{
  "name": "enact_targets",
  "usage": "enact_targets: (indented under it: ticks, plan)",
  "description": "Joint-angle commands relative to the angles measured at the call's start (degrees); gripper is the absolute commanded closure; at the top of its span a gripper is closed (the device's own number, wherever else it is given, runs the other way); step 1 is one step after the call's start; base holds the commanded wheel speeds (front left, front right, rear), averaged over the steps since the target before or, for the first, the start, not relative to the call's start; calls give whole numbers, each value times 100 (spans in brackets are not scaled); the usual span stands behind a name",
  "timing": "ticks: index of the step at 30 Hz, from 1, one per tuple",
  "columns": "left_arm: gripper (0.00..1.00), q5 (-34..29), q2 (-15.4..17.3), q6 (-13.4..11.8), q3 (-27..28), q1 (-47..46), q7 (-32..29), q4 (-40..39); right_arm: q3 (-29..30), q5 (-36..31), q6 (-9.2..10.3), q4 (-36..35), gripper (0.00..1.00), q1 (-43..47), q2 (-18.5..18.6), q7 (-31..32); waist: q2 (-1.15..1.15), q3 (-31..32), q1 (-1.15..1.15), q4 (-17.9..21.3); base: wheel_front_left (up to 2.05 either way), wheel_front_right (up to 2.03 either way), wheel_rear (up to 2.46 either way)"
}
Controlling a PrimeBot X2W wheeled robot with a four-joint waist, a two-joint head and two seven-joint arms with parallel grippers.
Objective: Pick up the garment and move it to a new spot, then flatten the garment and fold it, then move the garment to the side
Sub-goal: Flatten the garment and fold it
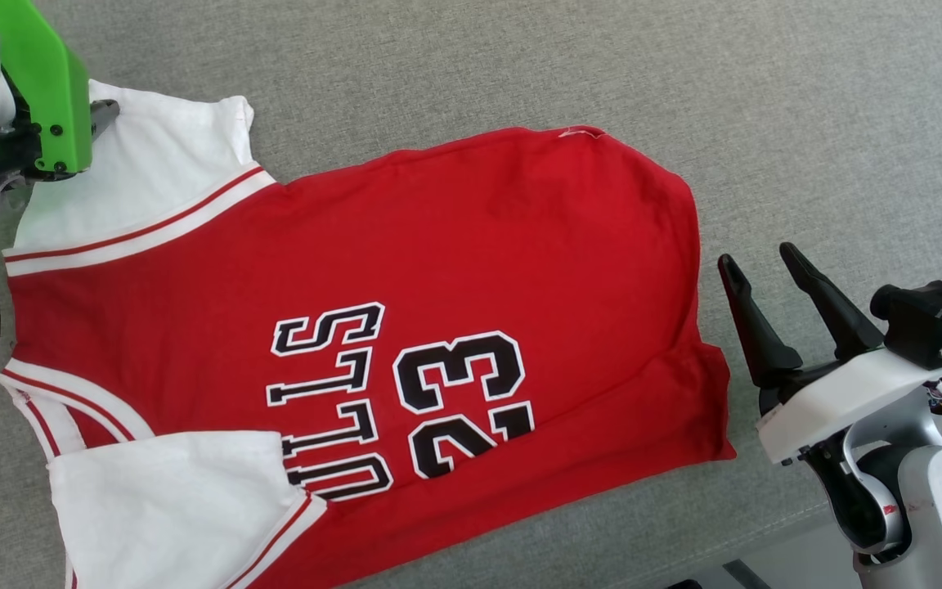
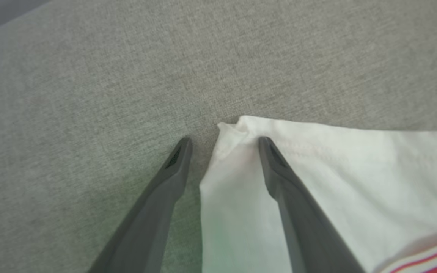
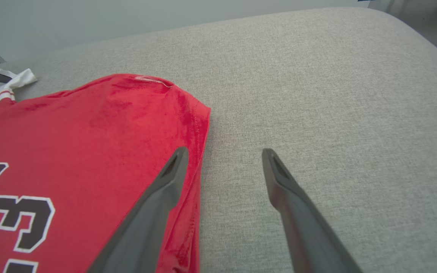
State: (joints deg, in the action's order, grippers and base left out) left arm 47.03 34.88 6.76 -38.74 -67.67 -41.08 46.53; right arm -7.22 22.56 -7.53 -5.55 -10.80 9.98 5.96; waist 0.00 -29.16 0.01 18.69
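Head view: garment (image 1: 471,245) lies flat, centre-left on grey cushion (image 1: 765,98); lower-left sleeve (image 1: 168,499) apparently folded in; left pincer (image 2: 224,142) spread, straddling upper sleeve corner (image 2: 233,129); right pincer (image 1: 759,255) spread beside hem (image 1: 708,327). Folding, side move remain.

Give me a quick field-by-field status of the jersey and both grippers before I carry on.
surface: grey woven fabric surface
garment: red jersey shirt with white short sleeves, lying spread out, lettering up
near sleeve: folded in over the start of the black lettering
far sleeve: spread flat
left gripper: open, fingers either side of the far sleeve's corner
right gripper: open, beside the red hem, holding nothing
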Motion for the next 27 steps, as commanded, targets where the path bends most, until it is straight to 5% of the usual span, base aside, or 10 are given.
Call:
enact_targets:
  ticks: [1, 18, 23, 27]
  plan:
    - [100, 107, -148, 19, -135, 218, -326, 99, 1, 29, 4, 24, 0, -114, 36, -47, 0, -2, -1, -18, 0, 0, 0]
    - [100, 177, 201, -203, 198, 994, 1131, -1366, 166, 59, 4, 191, 0, 22, 464, 400, 0, 865, -1, -674, 0, 0, 0]
    - [100, 230, 374, -426, 267, 1479, 1321, -2220, 181, 72, 4, 116, 0, 94, 648, 745, 0, 1045, -1, -941, 0, 0, 0]
    - [100, 300, 545, -836, 301, 2124, 1376, -3411, 146, 134, 4, -28, 0, -104, 1084, 1690, 0, 1101, -1, -1216, 0, 0, 0]
